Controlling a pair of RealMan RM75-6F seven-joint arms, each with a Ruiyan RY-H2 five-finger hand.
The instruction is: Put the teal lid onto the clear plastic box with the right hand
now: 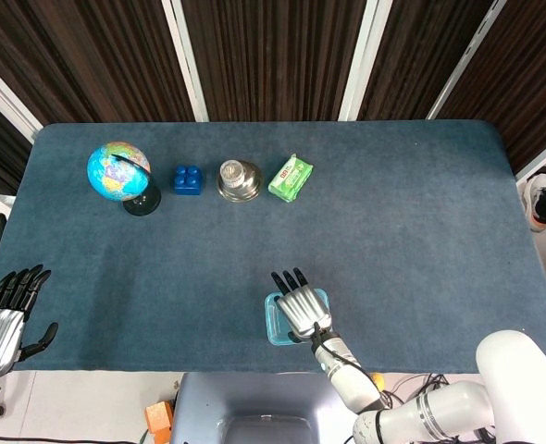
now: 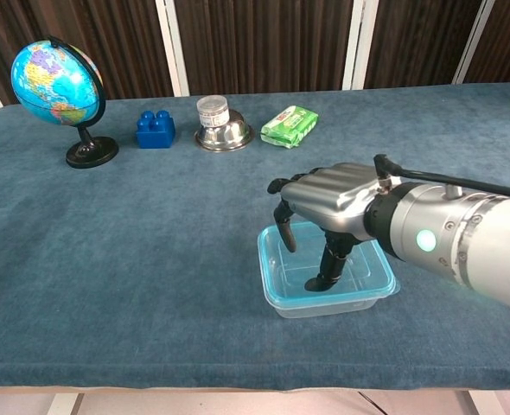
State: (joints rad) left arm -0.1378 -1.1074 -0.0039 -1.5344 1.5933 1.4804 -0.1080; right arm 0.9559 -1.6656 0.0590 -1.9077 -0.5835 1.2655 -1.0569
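Your right hand (image 2: 328, 201) sits palm-down over the clear plastic box (image 2: 277, 290), near the table's front edge at about 6 o'clock. The teal lid (image 2: 385, 278) already lies on the box, its rim showing around the top edge. The fingers (image 2: 283, 226) arch downward with the thumb tip pressing on the lid's surface — they are spread, not wrapped around anything. In the head view the same hand (image 1: 303, 310) covers most of the box (image 1: 273, 324).

Your left hand (image 1: 0, 324) rests off the table's corner at 8 o'clock, fingers extended and apart, holding nothing.

Along the far side at 11 o'clock stand a globe (image 2: 56, 82), a blue toy brick (image 2: 155, 129), an upside-down steel bowl (image 2: 224, 135) with a small jar on it, and a green packet (image 2: 289, 125) — all well apart from the box, on the blue tablecloth (image 2: 134, 233).
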